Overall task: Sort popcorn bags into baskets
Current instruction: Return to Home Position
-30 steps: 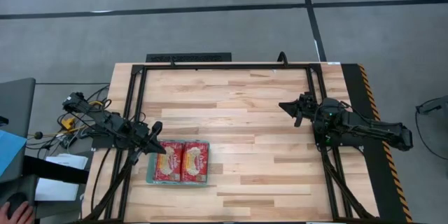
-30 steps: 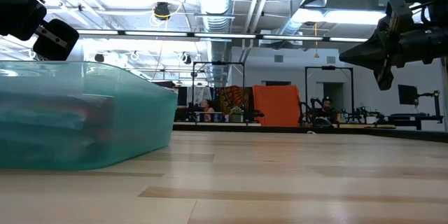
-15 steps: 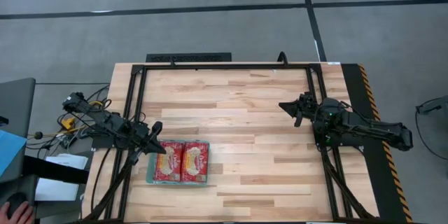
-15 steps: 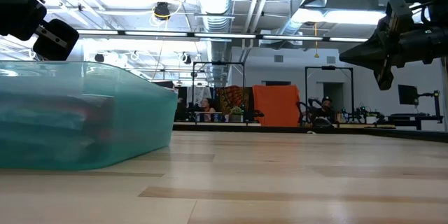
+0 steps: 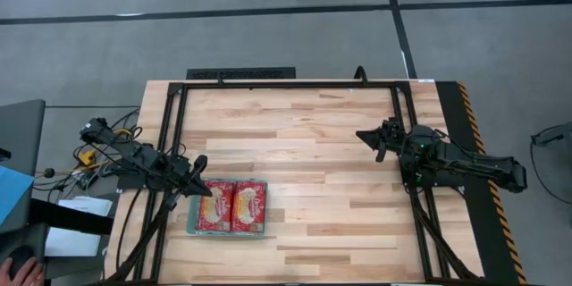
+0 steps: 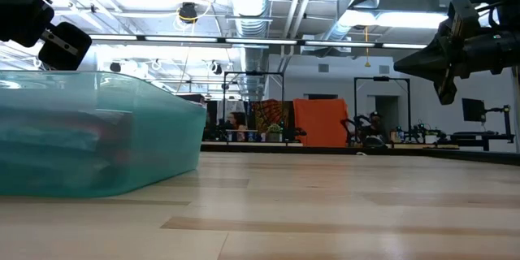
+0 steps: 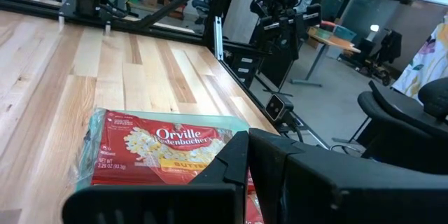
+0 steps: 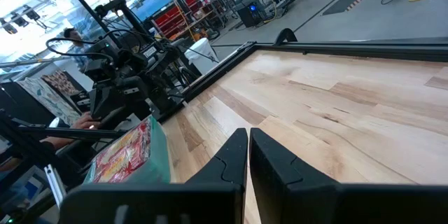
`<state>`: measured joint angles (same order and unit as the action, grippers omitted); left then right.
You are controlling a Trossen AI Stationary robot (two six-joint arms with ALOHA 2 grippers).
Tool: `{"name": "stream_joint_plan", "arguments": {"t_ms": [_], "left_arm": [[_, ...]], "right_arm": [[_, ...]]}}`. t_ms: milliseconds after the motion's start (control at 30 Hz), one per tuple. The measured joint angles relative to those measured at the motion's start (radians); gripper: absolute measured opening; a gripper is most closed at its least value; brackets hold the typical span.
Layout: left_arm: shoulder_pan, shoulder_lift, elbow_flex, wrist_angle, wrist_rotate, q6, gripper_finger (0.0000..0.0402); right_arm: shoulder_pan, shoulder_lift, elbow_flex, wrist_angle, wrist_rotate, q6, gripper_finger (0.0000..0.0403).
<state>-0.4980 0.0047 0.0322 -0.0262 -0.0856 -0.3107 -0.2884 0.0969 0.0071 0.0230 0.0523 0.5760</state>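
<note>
Teal-green tray (image 5: 191,230) holds the red popcorn bags (image 5: 232,206) flat inside, so sorting looks done; the left gripper (image 5: 202,188) just beside it and the right gripper (image 5: 365,134) well apart are both closed and empty, needing only to fold home.

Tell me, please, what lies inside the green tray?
In the green tray, two red popcorn bags lie flat side by side on top, pictures up. Anything under them is covered, so it cannot be seen.
</note>
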Motion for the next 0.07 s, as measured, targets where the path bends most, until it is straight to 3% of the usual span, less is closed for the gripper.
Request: {"name": "stream_joint_plan", "arguments": {"t_ms": [67], "left_arm": [[0.000, 0.000, 0.000, 0.000, 0.000, 0.000, 0.0000]], "right_arm": [[0.000, 0.000, 0.000, 0.000, 0.000, 0.000, 0.0042]]}}
